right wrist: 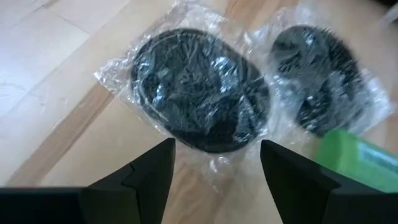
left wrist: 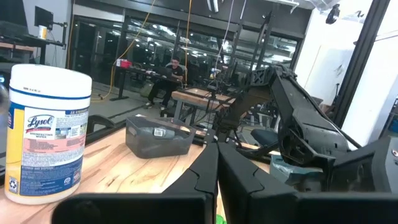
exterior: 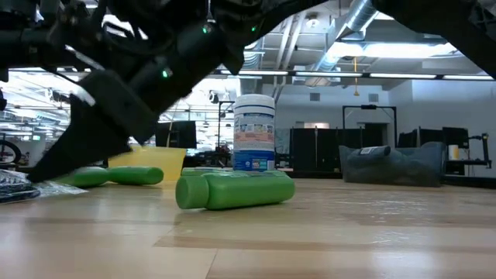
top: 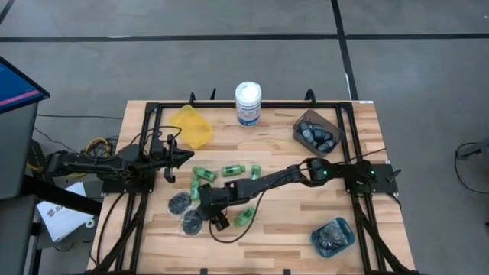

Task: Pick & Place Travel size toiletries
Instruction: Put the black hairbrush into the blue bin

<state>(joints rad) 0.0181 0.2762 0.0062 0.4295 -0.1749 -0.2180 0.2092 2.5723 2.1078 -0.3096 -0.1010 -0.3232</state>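
Note:
Two flat dark discs in shiny wrap lie flat on the wood near the table's front left: one [right wrist: 199, 93] just ahead of my right gripper [right wrist: 214, 168], the other [right wrist: 317, 81] beside it. My right gripper [top: 206, 220] is open and slants down toward the nearer disc [top: 191, 223], a finger on either side of the wrap's near edge. Green mini bottles [top: 233, 169] lie on their sides around it, one [exterior: 236, 190] close in the low view. My left gripper [top: 179, 158] waits shut and holds nothing at the table's left, above the wood.
A yellow bin [top: 192, 124] and a white tub with a blue label [top: 247, 103] stand at the far edge. A brown bin [top: 317, 131] at the far right holds dark mini bottles. A teal bin [top: 333, 237] at the near right holds wrapped discs.

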